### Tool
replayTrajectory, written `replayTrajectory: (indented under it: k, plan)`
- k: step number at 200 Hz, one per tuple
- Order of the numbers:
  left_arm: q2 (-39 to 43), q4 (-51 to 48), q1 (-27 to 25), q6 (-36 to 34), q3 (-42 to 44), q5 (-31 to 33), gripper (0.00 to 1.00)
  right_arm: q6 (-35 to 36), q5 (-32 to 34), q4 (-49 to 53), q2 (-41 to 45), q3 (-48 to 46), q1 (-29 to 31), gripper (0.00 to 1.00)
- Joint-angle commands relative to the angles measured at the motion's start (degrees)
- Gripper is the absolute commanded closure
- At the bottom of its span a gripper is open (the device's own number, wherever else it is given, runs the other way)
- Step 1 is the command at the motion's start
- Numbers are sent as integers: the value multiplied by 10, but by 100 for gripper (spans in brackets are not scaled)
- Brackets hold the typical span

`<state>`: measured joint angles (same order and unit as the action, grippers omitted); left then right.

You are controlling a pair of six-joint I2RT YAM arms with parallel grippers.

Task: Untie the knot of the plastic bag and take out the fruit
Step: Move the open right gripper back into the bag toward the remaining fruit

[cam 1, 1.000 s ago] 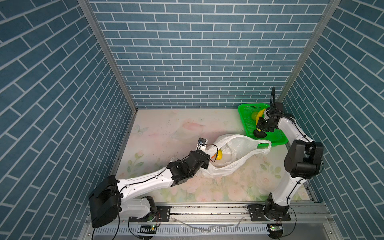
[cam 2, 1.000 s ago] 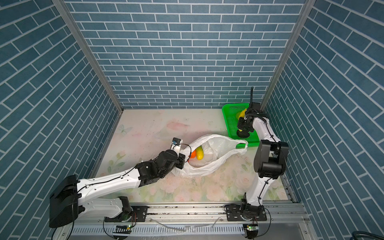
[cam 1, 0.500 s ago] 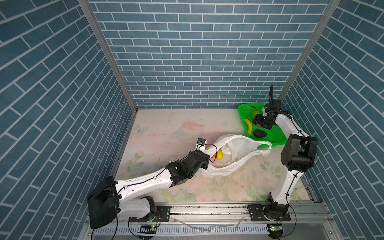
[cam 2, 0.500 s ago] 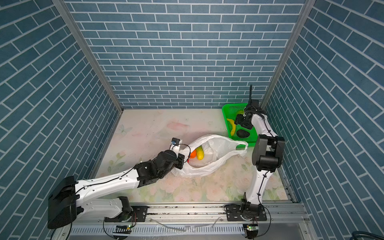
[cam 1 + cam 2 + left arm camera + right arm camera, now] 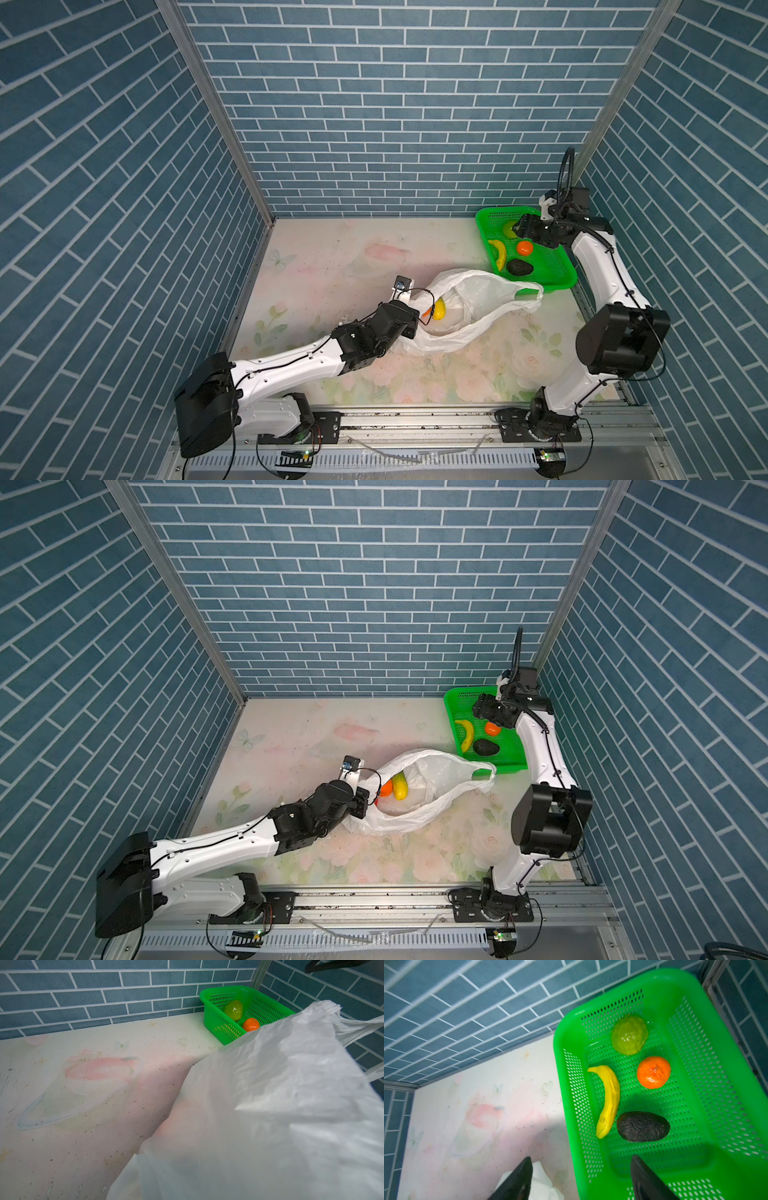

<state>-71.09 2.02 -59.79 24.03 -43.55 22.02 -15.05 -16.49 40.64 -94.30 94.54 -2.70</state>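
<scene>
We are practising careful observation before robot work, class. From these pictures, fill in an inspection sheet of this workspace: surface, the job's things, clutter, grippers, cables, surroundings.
Surface: floral table, speckled with dirt.
Job's things: plastic bag lies open mid-table, no knot seen; bagged orange and yellow-green fruit inside. Green basket in the far right corner holds green fruit, banana, basket orange, avocado.
Clutter: pale strips on the front rail.
Grippers: left gripper shut at the bag's rim, apparently pinching it; right gripper open, empty, above the basket.
Cables: black cable loops at the left wrist; black hose rises from the right wrist.
Surroundings: blue brick-pattern walls on three sides.
</scene>
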Motion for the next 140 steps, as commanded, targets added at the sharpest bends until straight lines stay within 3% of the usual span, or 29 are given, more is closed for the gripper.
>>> replayTrajectory:
  k: [1,42,91,140]
  plan:
    - [4,4,-3,0,1,2,100,-5,-33,40,61,-40,18,25]
    - [-1,7,-3,-1,-3,-1,100,-21,-53,61,167,-106,99,24]
    - [-3,5,-3,-2,-5,-3,100,-50,-7,71,269,-186,246,24]
    - [-8,6,-4,-3,-12,-6,100,-84,56,18,329,-298,371,25]
